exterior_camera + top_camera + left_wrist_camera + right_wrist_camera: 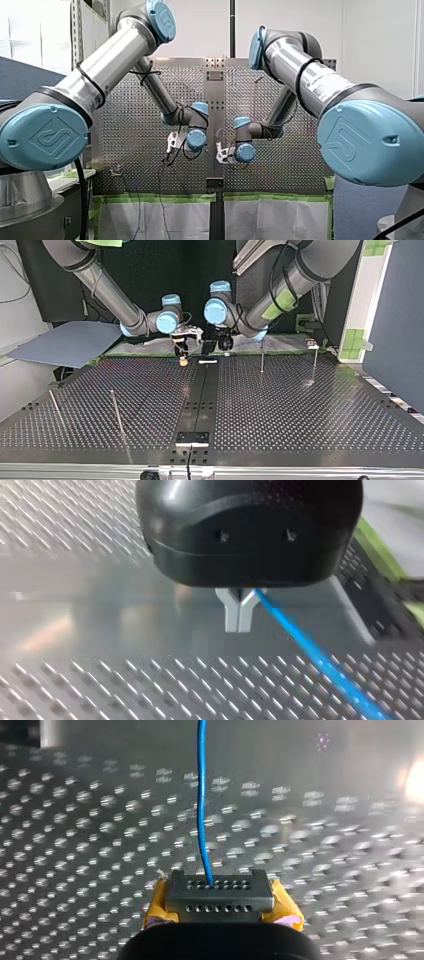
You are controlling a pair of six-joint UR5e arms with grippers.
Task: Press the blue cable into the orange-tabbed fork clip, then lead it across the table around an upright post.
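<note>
Left claw (239,614) and right claw (220,892) are both clamped on the blue cable (201,810) over the worktop (280,410) — cable apparently neither clipped nor led round a post (262,359); whole task outstanding.

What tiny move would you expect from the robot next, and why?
Probably both hands carry the blue cable together toward the clip. My left hand and my right hand are each shut on it, side by side at the table's far edge in the top view. I cannot make out the clip itself.
</note>
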